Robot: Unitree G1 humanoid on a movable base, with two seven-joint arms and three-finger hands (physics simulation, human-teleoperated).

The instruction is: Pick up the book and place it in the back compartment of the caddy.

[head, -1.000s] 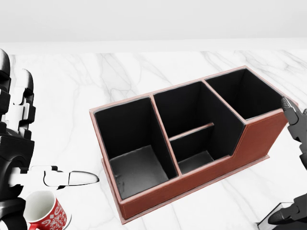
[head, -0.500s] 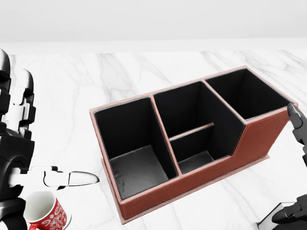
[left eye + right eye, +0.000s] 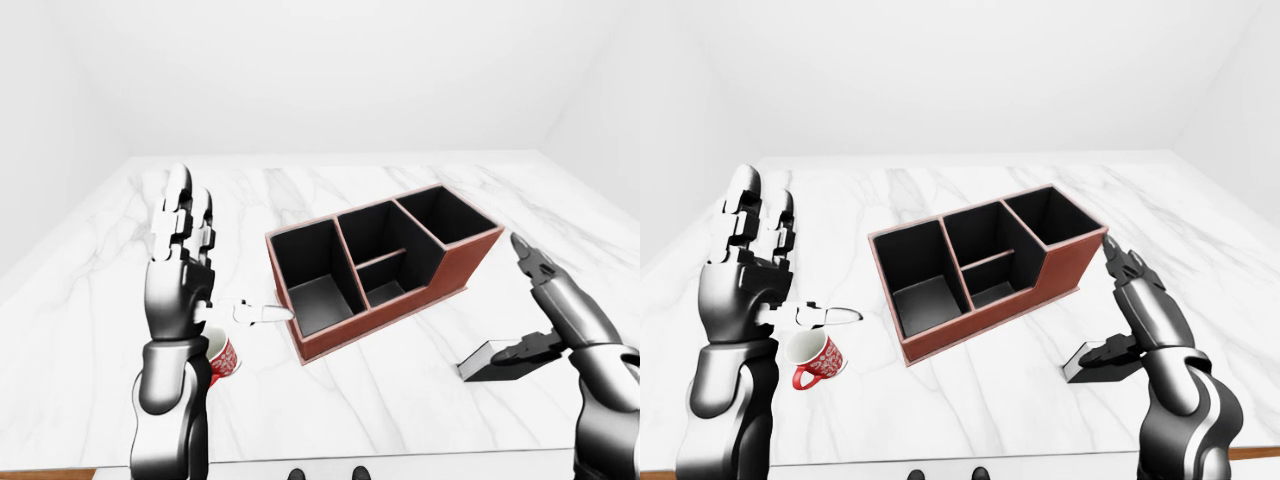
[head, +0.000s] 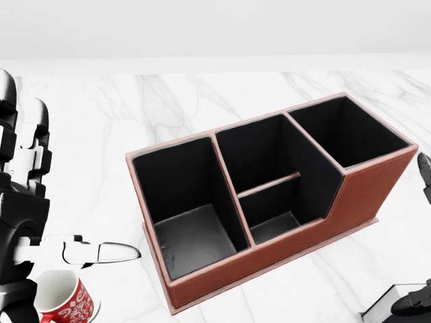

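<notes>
The dark book (image 3: 492,363) lies flat on the marble table, to the right of and below the caddy in the left-eye view. The red-brown caddy (image 3: 472,258) has black compartments, all empty; it sits slanted at the middle. My right hand (image 3: 525,305) is open over the book's right end, its thumb tip (image 3: 508,352) at the book's top face and its fingers pointing up. My left hand (image 3: 215,265) is open and empty, fingers upright, left of the caddy. In the head view only the book's corner (image 4: 384,311) shows.
A red and white mug (image 3: 220,357) stands on the table just below my left hand and left of the caddy. The table's near edge (image 3: 400,466) runs along the bottom of the eye views. White walls surround the table.
In the head view my right hand has slid right and down, almost out of the picture. The left hand, caddy and mug have stayed put.
</notes>
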